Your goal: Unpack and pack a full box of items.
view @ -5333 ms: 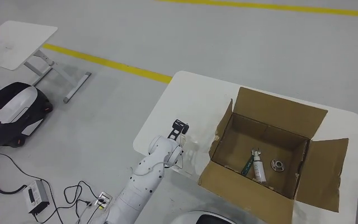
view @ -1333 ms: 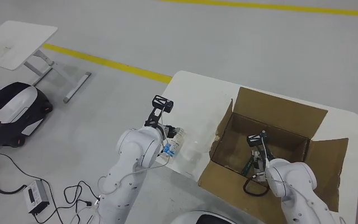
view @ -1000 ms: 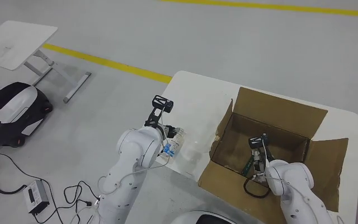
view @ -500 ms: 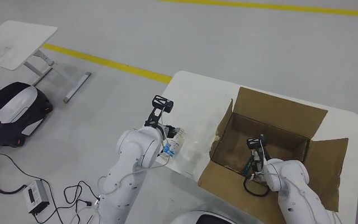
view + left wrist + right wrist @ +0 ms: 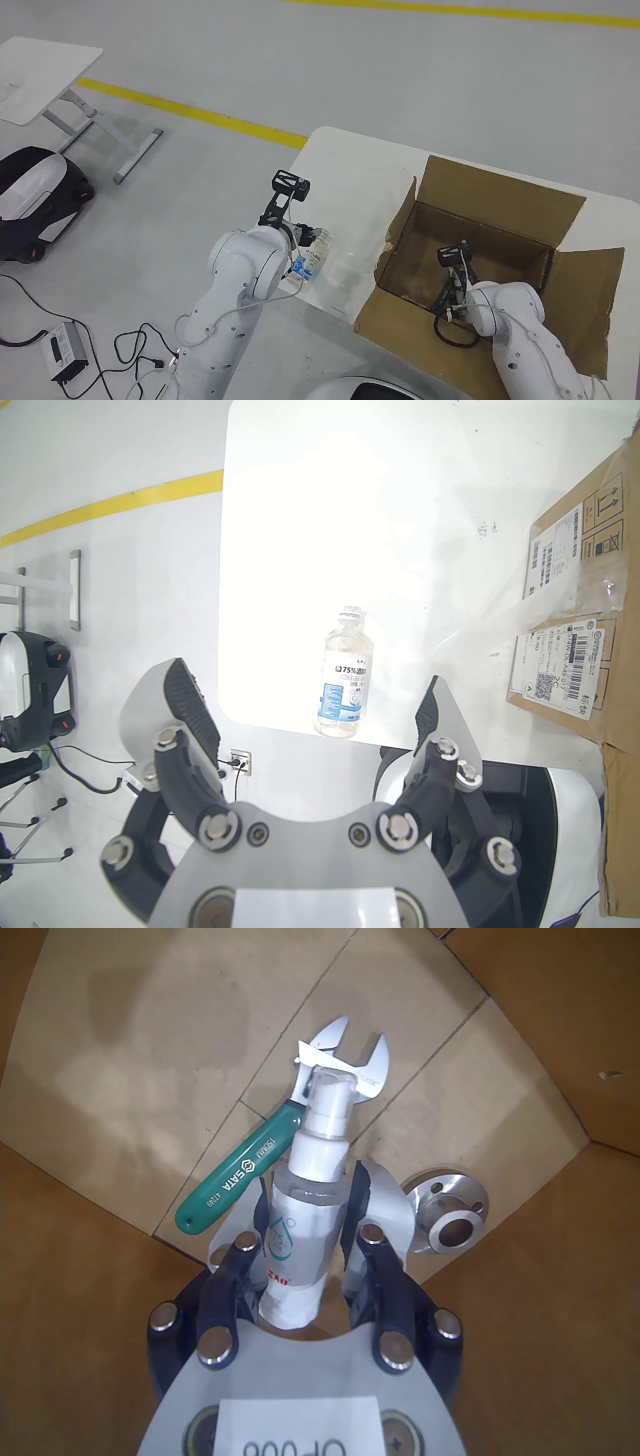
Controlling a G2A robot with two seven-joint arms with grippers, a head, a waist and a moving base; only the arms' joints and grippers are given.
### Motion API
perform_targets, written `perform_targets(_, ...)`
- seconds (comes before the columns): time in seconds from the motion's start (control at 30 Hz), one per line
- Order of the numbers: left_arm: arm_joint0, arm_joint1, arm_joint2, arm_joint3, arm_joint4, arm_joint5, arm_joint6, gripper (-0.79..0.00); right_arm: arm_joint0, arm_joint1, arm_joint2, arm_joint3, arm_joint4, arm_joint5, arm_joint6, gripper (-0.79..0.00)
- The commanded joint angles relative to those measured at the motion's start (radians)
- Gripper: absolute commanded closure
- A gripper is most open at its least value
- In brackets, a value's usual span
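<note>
Deep inside the cardboard box (image 5: 480, 225), right gripper (image 5: 306, 1217) pinches the spray bottle (image 5: 320, 1148) around its body, below the collar. Likely light, smooth, slippery plastic; hold the body, not the pump head. Right wrist view details wrench (image 5: 240, 1173) and flange (image 5: 452, 1223) on the box floor; left wrist view has left gripper (image 5: 306, 680) spread above a clear bottle (image 5: 345, 685) at the table (image 5: 350, 500) edge.

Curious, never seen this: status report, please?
Left tool open, by clear bottle on table. Right tool shut on spray bottle inside cardboard box. Wrench, metal flange lie close by.
</note>
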Motion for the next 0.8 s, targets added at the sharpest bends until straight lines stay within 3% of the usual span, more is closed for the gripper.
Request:
perform_targets(0.0, 0.000, 0.000, 0.000, 0.000, 0.000, 0.000, 0.000, -0.785, 0.001, 0.000, 0.003, -0.009, -0.001, 0.002, -0.002, 0.000)
perform_targets(0.33, 0.000, 0.000, 0.000, 0.000, 0.000, 0.000, 0.000, -0.785, -0.045, 0.006, 0.035, -0.146, 0.000, -0.025, -0.037, 0.000)
perform_targets(0.77, 0.000, 0.000, 0.000, 0.000, 0.000, 0.000, 0.000, -0.785, -0.302, 0.042, 0.183, -0.622, -0.037, -0.100, -0.300, 0.000)
